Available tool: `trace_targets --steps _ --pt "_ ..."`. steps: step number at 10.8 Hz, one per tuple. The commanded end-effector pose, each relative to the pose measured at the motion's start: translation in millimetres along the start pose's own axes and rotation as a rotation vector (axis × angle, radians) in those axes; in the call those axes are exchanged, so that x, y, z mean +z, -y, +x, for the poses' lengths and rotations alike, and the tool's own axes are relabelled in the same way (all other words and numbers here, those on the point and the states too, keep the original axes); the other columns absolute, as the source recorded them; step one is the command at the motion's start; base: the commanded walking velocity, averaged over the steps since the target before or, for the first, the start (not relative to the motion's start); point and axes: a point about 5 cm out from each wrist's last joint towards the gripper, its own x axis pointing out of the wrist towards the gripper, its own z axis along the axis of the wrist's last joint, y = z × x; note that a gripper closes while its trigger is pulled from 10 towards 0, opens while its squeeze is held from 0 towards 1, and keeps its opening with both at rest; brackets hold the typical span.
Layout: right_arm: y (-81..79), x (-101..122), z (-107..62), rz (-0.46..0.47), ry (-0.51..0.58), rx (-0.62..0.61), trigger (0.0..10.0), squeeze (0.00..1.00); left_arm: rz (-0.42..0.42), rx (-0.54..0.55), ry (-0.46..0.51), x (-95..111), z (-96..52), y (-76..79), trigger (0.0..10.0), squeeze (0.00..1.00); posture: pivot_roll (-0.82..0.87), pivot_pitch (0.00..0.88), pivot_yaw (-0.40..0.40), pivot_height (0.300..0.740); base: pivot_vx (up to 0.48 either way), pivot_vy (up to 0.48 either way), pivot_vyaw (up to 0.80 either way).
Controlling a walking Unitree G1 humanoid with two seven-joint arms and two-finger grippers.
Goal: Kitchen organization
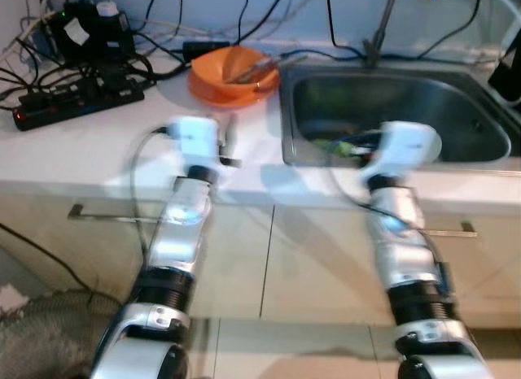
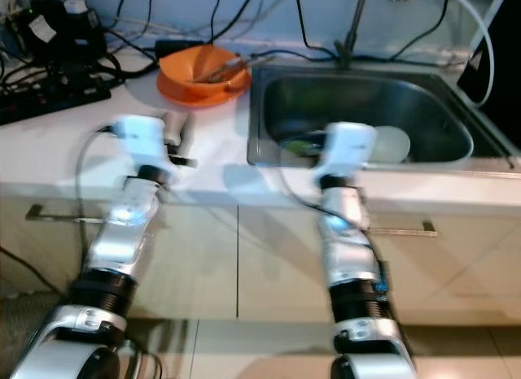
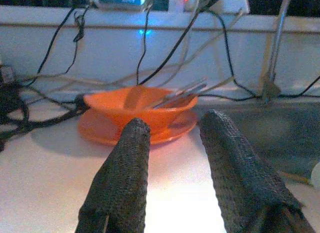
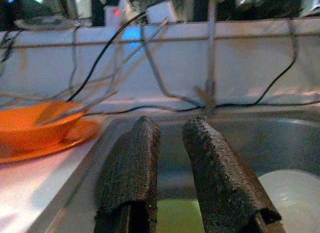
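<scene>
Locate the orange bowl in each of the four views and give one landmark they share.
Left eye: orange bowl on the counter, left of the sink.
Right eye: same spot.
Left wrist: beyond the open left gripper.
Right wrist: bowl beside the open right gripper.
Landmark: faucet.

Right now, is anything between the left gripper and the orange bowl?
No. In the left wrist view, only bare white countertop lies between the left gripper and the orange bowl on its orange plate.
</scene>
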Motion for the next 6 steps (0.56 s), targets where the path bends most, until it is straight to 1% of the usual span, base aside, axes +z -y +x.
trace_targets --steps 1,6 --pt "-10.2 3.3 2.0 0.018 0.012 0.028 10.0 0.00 0.013 0.027 0.005 2.6 0.5 -10.0 10.0 0.00 0.02 0.014 -0.032 0.740 0.307 0.000 0.00" --pt "-10.6 2.7 2.4 0.019 0.008 0.030 10.0 0.00 0.012 0.027 0.007 3.5 1.3 -10.3 10.0 0.00 0.02 0.013 -0.032 0.740 0.310 0.000 0.00"
